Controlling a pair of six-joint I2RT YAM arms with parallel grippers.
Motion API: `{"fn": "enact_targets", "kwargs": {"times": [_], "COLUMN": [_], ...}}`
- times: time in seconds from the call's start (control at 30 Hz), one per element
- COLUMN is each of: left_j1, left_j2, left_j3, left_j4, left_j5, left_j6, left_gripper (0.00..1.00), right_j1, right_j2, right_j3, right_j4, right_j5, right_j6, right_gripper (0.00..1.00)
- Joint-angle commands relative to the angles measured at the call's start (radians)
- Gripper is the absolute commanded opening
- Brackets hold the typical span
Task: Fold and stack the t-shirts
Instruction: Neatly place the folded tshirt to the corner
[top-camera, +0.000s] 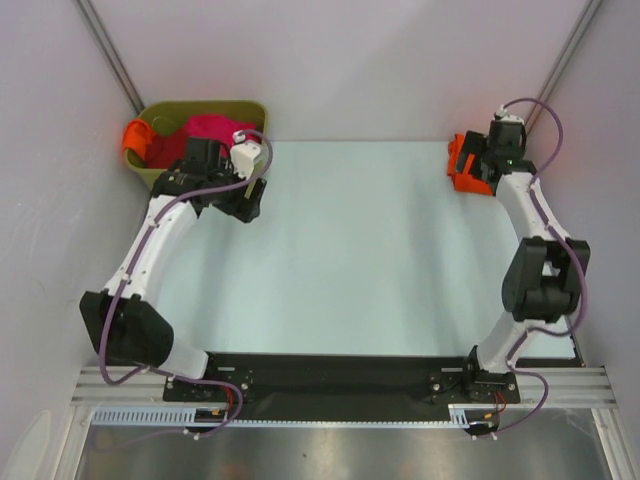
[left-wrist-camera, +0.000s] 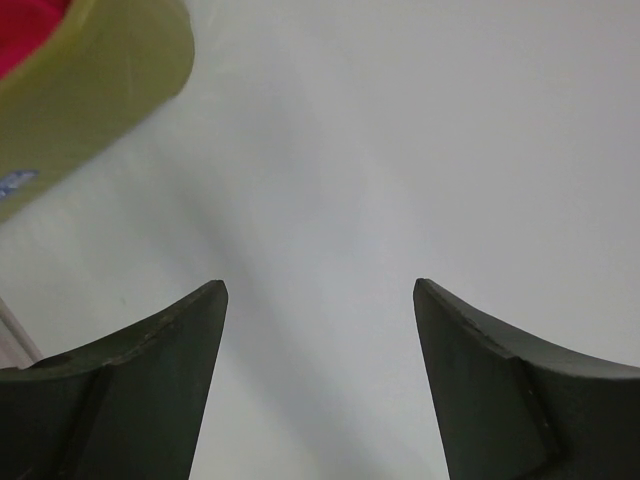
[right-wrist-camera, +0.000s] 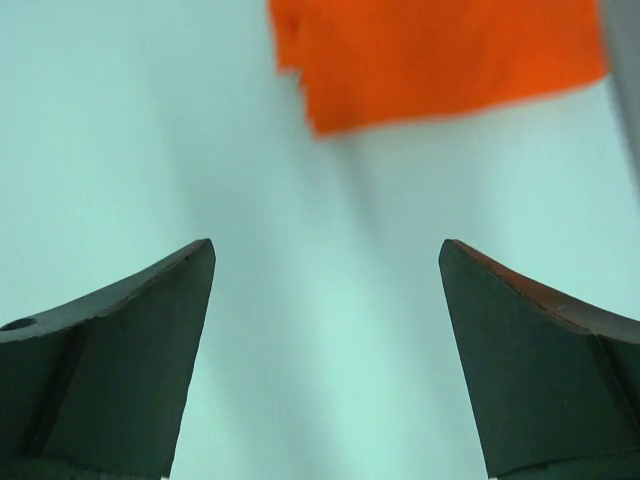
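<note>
Worktop (top-camera: 360, 250): pale blue-green flat sheet; arms bolted at near edge.

Olive-green plastic bin (top-camera: 220, 107) at far-left corner. Holds a crumpled magenta-pink cloth t-shirt (top-camera: 205, 130); an orange cloth t-shirt (top-camera: 135, 140) hangs over its left rim. Can't tell if more lie underneath.

Bright orange short-sleeved t-shirt (right-wrist-camera: 440, 55) lies on worktop at far-right corner. Flat, straight-edged in the R wrist view, so reads as folded. Partly hidden by the R wrist in the top view.

L fingers (left-wrist-camera: 140, 390): spread wide, nothing between them, over bare worktop just beside bin's near-right corner.

R fingers (right-wrist-camera: 120, 370): spread fully wide, empty, above worktop just short of the folded shirt's edge, not touching it.

Step in hand (judgement): one shirt looks folded and set down as base of the stack; fetching the next one not yet begun.

Next move calls for: L arm to reach into the bin, pinch a single layer of the magenta shirt and drag it to mid-worktop to spread. Risk: grabbing both shirts at once, or snagging cloth on the rim.
</note>
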Motion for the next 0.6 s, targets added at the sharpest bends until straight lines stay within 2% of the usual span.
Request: {"fn": "enact_targets", "kwargs": {"times": [0.0, 0.03, 0.07, 0.3, 0.57], "left_j1": [0.018, 0.019, 0.021, 0.022, 0.022], "left_j2": [-0.116, -0.165, -0.185, -0.331, -0.469], "left_j3": [-0.163, -0.201, -0.237, -0.494, -0.664], "left_j4": [0.075, 0.089, 0.117, 0.215, 0.276], "left_j5": [-0.007, -0.010, -0.017, -0.074, -0.089], "left_j6": [-0.031, -0.035, -0.037, -0.051, -0.041], "left_gripper": [0.81, 0.82, 0.82, 0.82, 0.85], "right_j1": [0.068, 0.071, 0.124, 0.261, 0.271], "right_j2": [-0.210, -0.243, -0.275, -0.516, -0.746], "right_j3": [-0.197, -0.240, -0.324, -0.558, -0.768], "right_j4": [0.010, 0.010, 0.008, -0.093, -0.101], "right_j5": [-0.060, -0.053, -0.048, -0.017, -0.059], "right_j6": [0.139, 0.150, 0.162, 0.265, 0.355], "right_gripper": [1.00, 1.00, 1.00, 1.00, 1.00]}}
